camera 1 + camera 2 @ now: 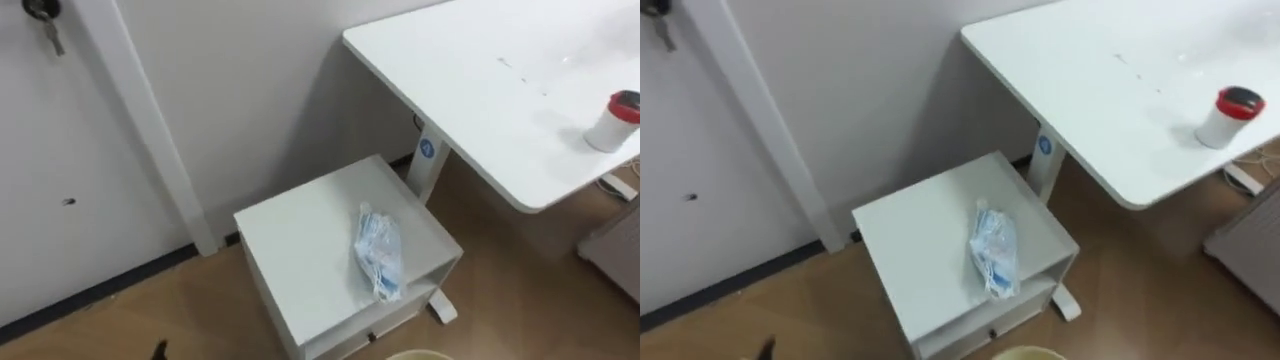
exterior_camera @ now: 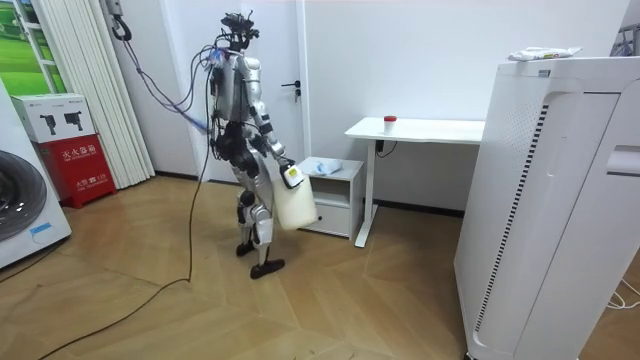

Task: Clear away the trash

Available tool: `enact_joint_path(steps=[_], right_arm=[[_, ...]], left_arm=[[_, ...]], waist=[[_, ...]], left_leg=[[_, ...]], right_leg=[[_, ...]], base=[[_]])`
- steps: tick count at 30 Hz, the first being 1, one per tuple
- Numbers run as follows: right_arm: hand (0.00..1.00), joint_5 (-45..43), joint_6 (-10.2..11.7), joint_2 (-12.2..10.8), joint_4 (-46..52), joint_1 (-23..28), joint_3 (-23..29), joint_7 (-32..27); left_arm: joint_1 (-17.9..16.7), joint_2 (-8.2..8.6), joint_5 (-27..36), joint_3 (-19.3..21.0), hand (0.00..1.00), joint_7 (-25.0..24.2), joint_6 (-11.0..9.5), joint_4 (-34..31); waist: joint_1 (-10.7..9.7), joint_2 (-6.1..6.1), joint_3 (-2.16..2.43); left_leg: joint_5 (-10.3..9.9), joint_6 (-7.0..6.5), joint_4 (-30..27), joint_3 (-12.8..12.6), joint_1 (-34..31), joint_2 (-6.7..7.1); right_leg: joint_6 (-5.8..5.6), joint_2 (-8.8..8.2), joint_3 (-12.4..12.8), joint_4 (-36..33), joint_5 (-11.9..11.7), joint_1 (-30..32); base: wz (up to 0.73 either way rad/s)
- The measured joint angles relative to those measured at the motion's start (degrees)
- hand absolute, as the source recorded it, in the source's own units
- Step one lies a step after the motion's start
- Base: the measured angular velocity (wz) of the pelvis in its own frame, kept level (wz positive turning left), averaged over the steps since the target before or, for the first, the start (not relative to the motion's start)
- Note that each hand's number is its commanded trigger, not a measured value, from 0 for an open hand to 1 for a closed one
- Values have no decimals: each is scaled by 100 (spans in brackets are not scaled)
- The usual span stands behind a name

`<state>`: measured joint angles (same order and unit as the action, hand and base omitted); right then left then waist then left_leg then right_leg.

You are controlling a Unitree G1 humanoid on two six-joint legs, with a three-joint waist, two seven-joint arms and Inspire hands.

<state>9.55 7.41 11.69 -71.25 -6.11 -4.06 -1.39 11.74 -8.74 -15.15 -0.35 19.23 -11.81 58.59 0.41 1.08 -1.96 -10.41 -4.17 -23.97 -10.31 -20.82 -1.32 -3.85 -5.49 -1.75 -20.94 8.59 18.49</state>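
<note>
Keys [image 1: 45,25] hang from a door at the far left. Low down there, a dark tip may be the left hand [image 1: 158,350]; I cannot tell how its fingers lie. Right of it stands a low cabinet [image 1: 290,250], and the garbage, a crumpled plastic bag [image 1: 379,252], lies on the right part of its top, near the front edge. It looks light, soft and slippery, likely to collapse and slide under a push, so pinching its bunched middle from above seems safest. In the room view the robot stands just before the cabinet with a pale bin [image 2: 295,203] hanging at its right hand [image 2: 286,173], whose grip is too small to read. Further right, the table [image 1: 480,90] carries a red-lidded cup [image 1: 615,120].
</note>
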Motion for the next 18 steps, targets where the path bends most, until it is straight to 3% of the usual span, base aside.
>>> enact_joint_path(steps=[2, 3, 9, 11, 13, 18], right_arm=[[100, 22, 0, 3, -2, -142, -57, -56], [100, 35, 4, 18, -3, -283, -142, -94], [100, 394, 155, 61, 214, -520, -391, -122], [100, 681, 215, 83, 247, -527, -513, -162], [100, 1038, 275, 88, 245, -541, -642, -187], [100, 1279, 312, 101, 274, -580, -817, -298]], left_arm=[[305, -24, 97, 1, 0, 223, -162, 66], [499, -33, 238, 3, 0, 336, -197, 162], [1055, -41, 452, -37, 0, 749, -223, 294], [1163, -61, 468, -227, 0, 911, -226, 289], [1247, -104, 526, -521, 0, 1045, -234, 286], [1563, -174, 664, -877, 0, 1227, -282, 292]], waist=[[-10, 48, -14], [-34, 94, -48], [-372, 151, -122], [-449, 149, -160], [-530, 152, -167], [-729, 125, -205]], left_leg=[[-24, 2, -109, -52, -207, 1], [-65, 15, -253, -48, -360, -5], [-253, 94, -1028, -44, -1179, -166], [-255, 103, -1159, -40, -1386, -222], [-245, 118, -1250, -42, -1592, -317], [-286, 130, -1419, -119, -1897, -404]], right_leg=[[45, -23, 2, -394, 73, 393], [78, -27, -1, -622, 93, 638], [176, 36, -41, -1320, 264, 1528], [198, 84, -32, -1399, 244, 1718], [227, 158, 2, -1397, 163, 1923], [257, 200, 15, -1531, 96, 2254]], base=[[-41], [-51], [-19], [-10], [-17], [-12]])
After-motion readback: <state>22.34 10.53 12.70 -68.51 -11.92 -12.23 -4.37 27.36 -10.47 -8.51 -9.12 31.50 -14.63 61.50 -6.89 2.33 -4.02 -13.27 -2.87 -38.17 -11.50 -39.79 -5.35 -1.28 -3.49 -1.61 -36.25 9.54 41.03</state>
